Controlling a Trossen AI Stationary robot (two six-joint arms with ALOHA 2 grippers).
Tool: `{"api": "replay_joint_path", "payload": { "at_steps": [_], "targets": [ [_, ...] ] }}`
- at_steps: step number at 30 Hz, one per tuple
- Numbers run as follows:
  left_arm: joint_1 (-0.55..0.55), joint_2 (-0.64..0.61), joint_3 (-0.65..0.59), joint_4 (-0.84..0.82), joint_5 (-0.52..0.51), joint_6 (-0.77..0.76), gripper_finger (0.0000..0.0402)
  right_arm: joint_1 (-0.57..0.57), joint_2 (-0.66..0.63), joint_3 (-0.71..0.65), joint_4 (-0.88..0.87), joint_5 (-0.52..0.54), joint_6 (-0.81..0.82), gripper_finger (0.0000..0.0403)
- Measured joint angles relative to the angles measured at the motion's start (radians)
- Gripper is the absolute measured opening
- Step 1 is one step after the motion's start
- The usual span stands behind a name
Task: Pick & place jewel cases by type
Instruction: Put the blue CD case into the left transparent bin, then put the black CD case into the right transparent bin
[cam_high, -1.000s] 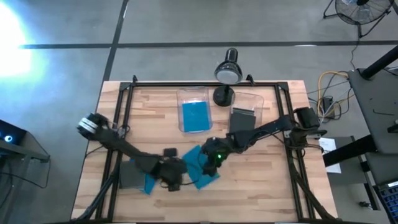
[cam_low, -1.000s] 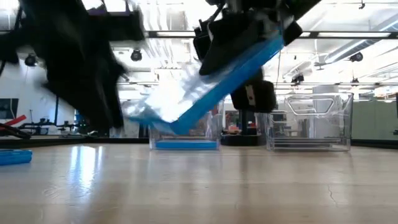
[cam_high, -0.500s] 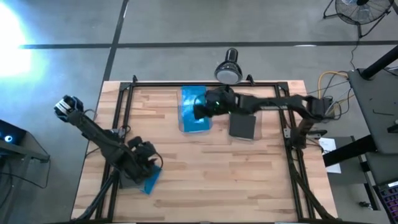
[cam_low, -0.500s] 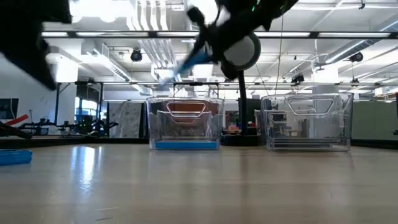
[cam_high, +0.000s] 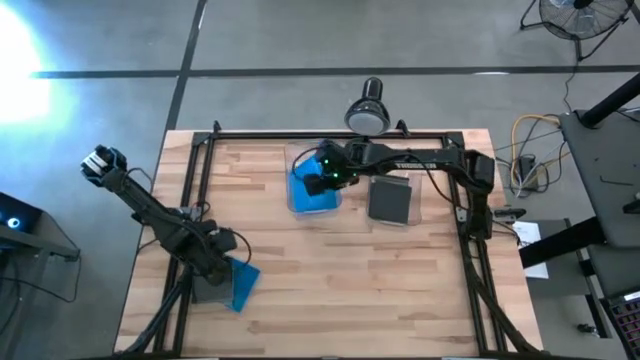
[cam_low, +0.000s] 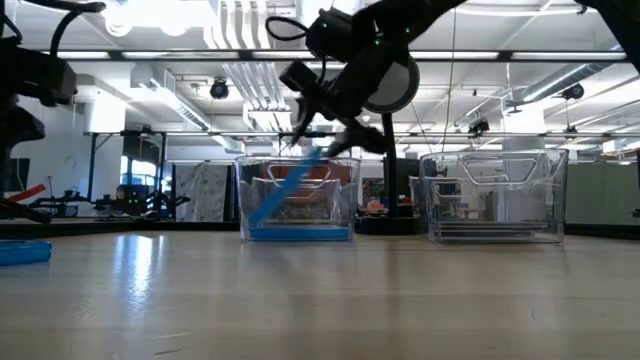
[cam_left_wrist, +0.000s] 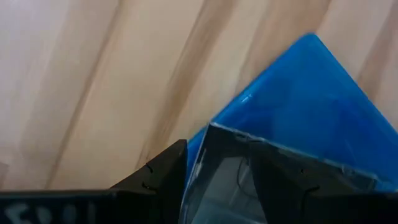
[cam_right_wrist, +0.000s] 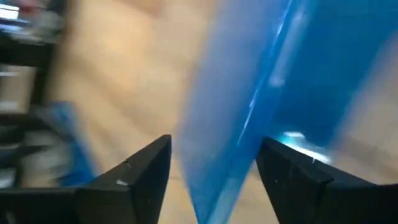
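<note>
Right end effector (cam_high: 318, 181) sits over the far-left clear bin (cam_high: 296, 200), fingers spread; a blue jewel case (cam_low: 283, 187) leans tilted inside that bin, free of the fingers, above another blue one lying flat on its floor. Left end effector (cam_high: 215, 262) is at the table's (cam_high: 350, 280) near-left over a dark case (cam_high: 207, 291) and a blue case (cam_high: 243, 285); fingers apart, apparently not pinching. Dark cases (cam_high: 389, 199) lie flat in the far-right bin.

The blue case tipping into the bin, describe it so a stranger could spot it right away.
Find the two clear bins at the table's far edge; take the left bin, under the right tool. The blue case leans slanted inside it, unlike the flat blue case on its floor.
</note>
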Motion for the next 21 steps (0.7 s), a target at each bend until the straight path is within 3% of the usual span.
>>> {"api": "replay_joint_path", "payload": {
  "at_steps": [3, 6, 10, 12, 16, 21],
  "targets": [
    [0.0, -0.028, -0.009, 0.002, 0.011, 0.055, 0.0155, 0.041, -0.005, 0.065, -0.176, 0.151, -0.051, 0.0241],
    [-0.001, -0.036, -0.026, 0.005, 0.085, 0.187, 0.0155, 0.1, -0.013, 0.128, -0.26, 0.236, -0.12, 0.0252],
    [-0.002, -0.028, -0.062, 0.007, 0.231, 0.365, 0.0155, 0.188, -0.012, 0.187, -0.276, 0.268, -0.188, 0.026],
    [-0.003, -0.026, -0.077, 0.015, 0.256, 0.407, 0.0155, 0.23, -0.012, 0.211, -0.276, 0.258, -0.227, 0.0262],
    [-0.004, -0.027, -0.115, 0.057, 0.236, 0.425, 0.0155, 0.313, -0.012, 0.24, -0.307, 0.26, -0.332, 0.0263],
    [-0.005, -0.018, -0.129, 0.131, 0.097, 0.348, 0.0155, 0.399, -0.011, 0.228, -0.307, 0.369, -0.375, 0.0257]
  ]
}}
